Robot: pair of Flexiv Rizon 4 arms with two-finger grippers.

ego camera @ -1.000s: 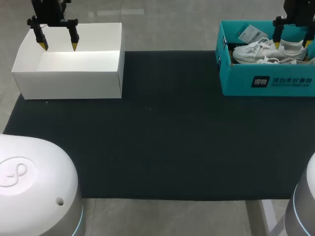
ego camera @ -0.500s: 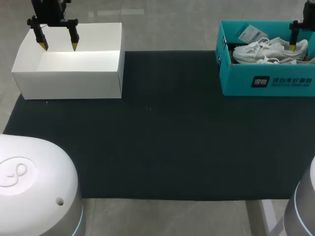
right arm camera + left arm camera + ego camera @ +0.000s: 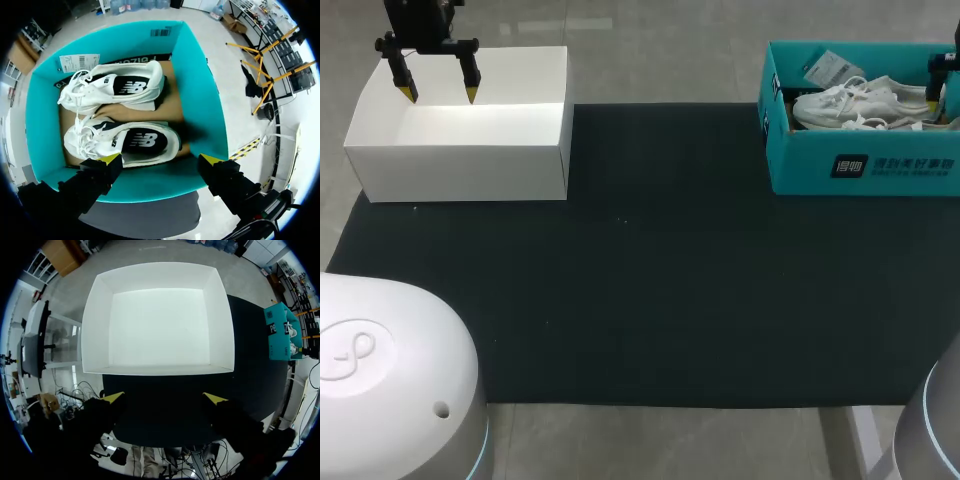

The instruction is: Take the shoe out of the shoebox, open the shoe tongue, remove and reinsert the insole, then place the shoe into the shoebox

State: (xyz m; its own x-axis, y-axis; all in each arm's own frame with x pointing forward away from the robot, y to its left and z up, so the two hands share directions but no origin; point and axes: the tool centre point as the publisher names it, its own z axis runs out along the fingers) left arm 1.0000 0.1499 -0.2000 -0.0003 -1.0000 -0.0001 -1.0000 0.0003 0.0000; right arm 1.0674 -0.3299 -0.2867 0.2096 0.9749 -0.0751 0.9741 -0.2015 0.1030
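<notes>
Shifted since the earlier frames: right tool (image 3: 161, 160), carried from above the shoes toward 3 o'clock, so that only one finger is seen in the head view. Left tool (image 3: 440, 95): unchanged.

Item 1. Dark mat (image 3: 650, 280), nearest; both boxes are set on it.

Item 2. White box (image 3: 460, 160), at 10 o'clock, lidless. The left tool is held above it, fingers spread, nothing gripped.

Item 3. Teal shoebox (image 3: 860, 165), at 2 o'clock, open. Two white shoes are laid inside, side by side: the nearer shoe (image 3: 130, 142) just ahead of the right tool's fingers, the farther shoe (image 3: 120, 87) beyond it, a paper tag (image 3: 80, 62) at the far corner. The right tool is released, fingers wide, nothing held, and is poised over the box's wall rather than over a shoe.

Hazards, as judged:
- A straight descent from here would likely set a finger on the wall's rim; the box could be dented or shoved.
- Loose laces could be snagged in a grasp.
- The neighbouring shoe could be dragged along, the pair being packed close.
- The light box could be lifted with the shoe.
</notes>
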